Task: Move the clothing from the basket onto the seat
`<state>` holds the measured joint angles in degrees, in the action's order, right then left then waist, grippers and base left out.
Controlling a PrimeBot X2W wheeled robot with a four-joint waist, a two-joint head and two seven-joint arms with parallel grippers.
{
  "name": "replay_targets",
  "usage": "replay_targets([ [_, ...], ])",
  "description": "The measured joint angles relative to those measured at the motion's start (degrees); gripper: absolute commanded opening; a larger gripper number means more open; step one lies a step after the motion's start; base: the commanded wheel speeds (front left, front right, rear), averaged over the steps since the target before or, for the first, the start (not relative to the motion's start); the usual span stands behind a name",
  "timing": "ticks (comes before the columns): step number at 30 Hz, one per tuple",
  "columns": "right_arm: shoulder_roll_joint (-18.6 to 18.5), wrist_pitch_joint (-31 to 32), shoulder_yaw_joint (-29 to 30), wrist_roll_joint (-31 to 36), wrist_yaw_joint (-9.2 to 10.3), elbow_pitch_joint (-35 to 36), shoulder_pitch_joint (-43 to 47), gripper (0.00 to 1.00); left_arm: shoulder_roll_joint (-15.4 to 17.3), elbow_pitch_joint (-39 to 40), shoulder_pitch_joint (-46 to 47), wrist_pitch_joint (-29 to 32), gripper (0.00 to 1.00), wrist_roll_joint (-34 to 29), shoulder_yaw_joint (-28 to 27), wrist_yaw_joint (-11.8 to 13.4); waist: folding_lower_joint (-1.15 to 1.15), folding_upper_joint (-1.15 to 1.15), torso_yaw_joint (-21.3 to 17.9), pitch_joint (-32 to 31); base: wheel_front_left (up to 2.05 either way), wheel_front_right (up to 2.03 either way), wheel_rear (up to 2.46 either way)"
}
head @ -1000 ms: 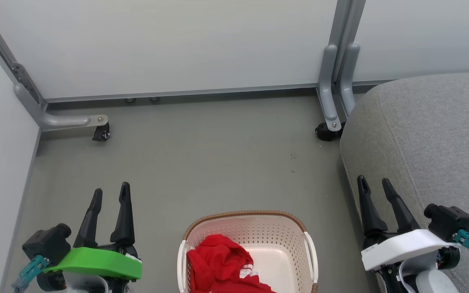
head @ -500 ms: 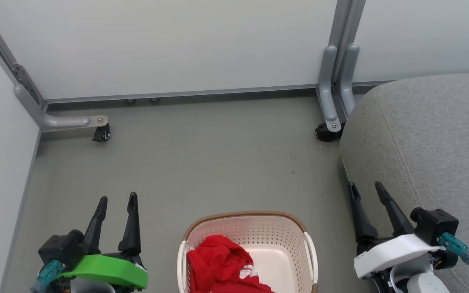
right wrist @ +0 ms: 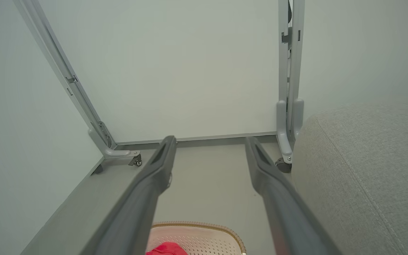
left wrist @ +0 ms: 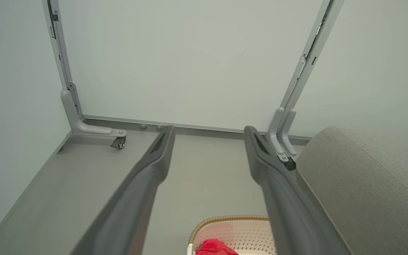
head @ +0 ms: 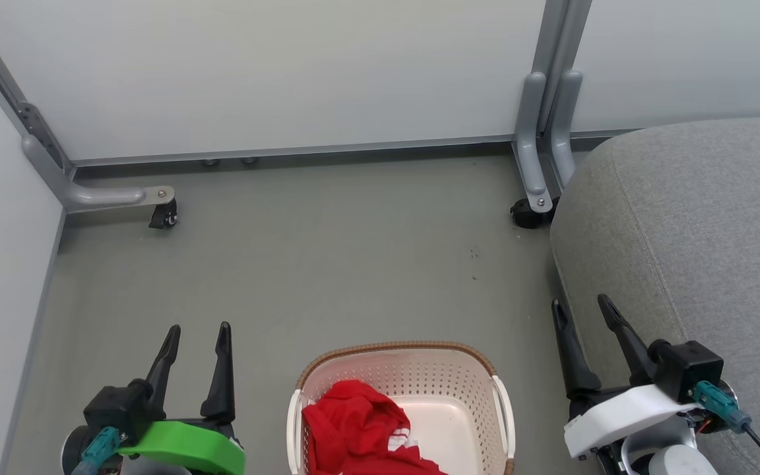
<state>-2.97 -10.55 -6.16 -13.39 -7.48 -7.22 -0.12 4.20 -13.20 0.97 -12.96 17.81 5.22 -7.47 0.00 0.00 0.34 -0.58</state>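
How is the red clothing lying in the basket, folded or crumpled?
Crumpled: the clothing sits as a creased heap on the left of the basket, whose right side is bare.

Cream perforated plastic basket (head: 396,348) on the smooth grey floor (head: 327,264)
Soft red-and-white clothing (head: 353,422) lies in its left half; the large grey woven-fabric seat (head: 696,218) stands to the right, apart from it; pale flat wall panels (head: 287,72) rise behind both.

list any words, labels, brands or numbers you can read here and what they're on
None: no readable text stands on the basket, the red clothing, the grey seat or the wall panels.
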Motion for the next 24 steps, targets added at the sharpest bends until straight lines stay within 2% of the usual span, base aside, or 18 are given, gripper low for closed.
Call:
replay_targets([
  [16,0.1,-1.0,-0.9,5.7,0.00,0.1,0.1,1.00,-0.5,-1.2,-0.3,-1.7,1.00,-5.9,-0.3,0.0,0.00,0.00,-0.2,0.2,0.00,0.00,0.00],
  [24,0.1,-1.2,-0.9,6.4,0.00,-0.1,0.1,1.00,-0.8,-1.5,-0.3,-2.1,1.00,-7.5,-0.7,0.0,0.00,0.00,-0.3,0.3,0.00,0.00,0.00],
])
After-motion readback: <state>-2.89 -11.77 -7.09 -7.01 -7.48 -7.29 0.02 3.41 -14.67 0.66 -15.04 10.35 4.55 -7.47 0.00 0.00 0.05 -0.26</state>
